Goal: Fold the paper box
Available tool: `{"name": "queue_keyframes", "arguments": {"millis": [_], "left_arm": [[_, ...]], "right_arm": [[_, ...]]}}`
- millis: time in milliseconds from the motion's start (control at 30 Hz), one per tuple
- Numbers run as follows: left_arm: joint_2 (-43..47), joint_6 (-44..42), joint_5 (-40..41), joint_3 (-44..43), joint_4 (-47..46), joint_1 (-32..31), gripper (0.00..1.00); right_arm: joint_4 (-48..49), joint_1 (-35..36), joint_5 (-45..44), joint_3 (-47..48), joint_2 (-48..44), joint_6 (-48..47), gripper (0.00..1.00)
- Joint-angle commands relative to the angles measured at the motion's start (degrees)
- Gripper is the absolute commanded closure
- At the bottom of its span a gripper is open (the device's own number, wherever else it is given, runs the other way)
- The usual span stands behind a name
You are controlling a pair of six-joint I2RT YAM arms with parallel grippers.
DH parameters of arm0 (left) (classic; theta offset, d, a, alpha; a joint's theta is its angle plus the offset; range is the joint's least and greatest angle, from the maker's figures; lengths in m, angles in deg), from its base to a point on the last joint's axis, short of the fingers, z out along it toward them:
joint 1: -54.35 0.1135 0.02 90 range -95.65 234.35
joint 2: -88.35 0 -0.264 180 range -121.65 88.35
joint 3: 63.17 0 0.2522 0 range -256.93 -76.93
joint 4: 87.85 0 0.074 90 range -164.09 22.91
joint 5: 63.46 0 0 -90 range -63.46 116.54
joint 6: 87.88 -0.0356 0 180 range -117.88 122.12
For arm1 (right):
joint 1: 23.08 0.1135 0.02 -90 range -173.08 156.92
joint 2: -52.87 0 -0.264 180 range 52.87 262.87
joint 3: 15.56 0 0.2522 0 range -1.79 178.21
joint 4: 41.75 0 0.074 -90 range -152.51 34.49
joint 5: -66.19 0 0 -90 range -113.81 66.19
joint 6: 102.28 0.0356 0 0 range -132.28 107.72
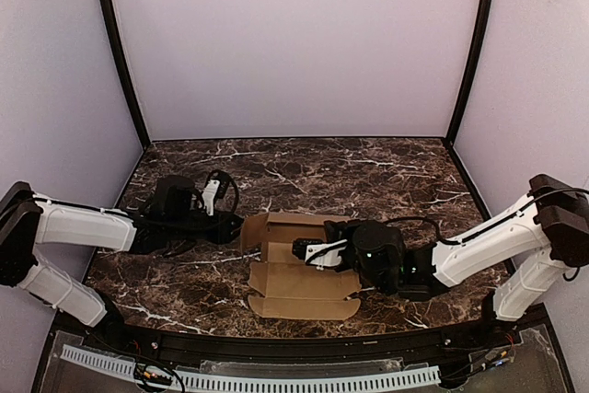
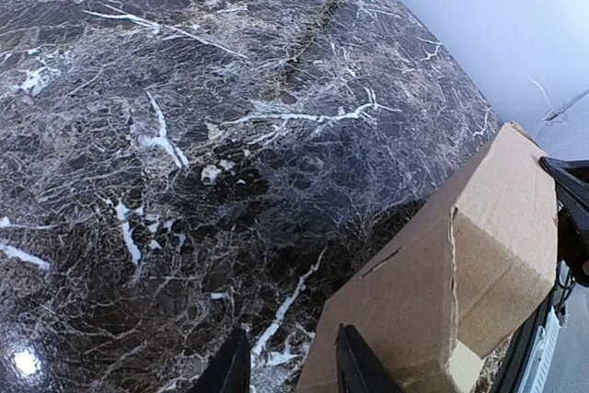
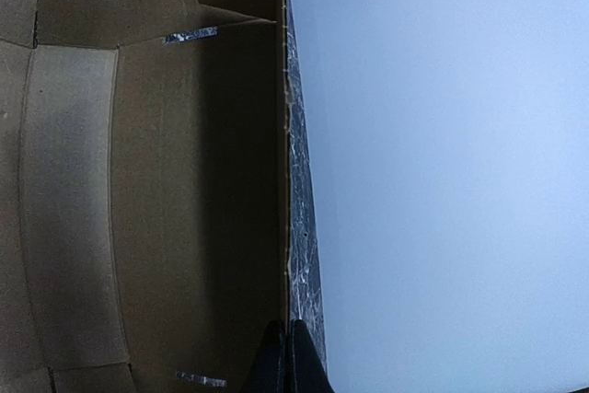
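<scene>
Top external: saw paper box (image 1: 299,287) centred on table (image 1: 368,172), near panels flat, far wall raised. Found right gripper (image 1: 299,250) pressed together at wall rim, left gripper (image 1: 235,225) spread beside left flap. Judged light, stiff, crease-prone; best pinched at flap edges.

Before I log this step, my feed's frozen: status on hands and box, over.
Left hand open, left of paper box. Right hand shut at its raised wall edge. Box part-folded, near flaps flat. Nothing blocking.
</scene>
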Motion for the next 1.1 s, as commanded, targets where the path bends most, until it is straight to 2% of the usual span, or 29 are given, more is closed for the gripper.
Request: {"name": "queue_keyframes", "arguments": {"millis": [0,567,1067], "left_arm": [[0.2,0.4,-4.9,2.7,-4.4,0.1,0.68],[-1.6,2.8,-7.8,5.2,-9.0,-0.1,0.68],[-3.0,1.8,-5.6,6.2,-9.1,-3.7,0.68]], "right_arm": [[5.6,0.5,-2.3,-0.5,1.3,-1.1,1.00],[7.6,2.1,-5.9,0.6,5.6,-1.4,1.00],[28.0,3.6,-11.8,-1.3,14.0,-14.8,1.00]]}}
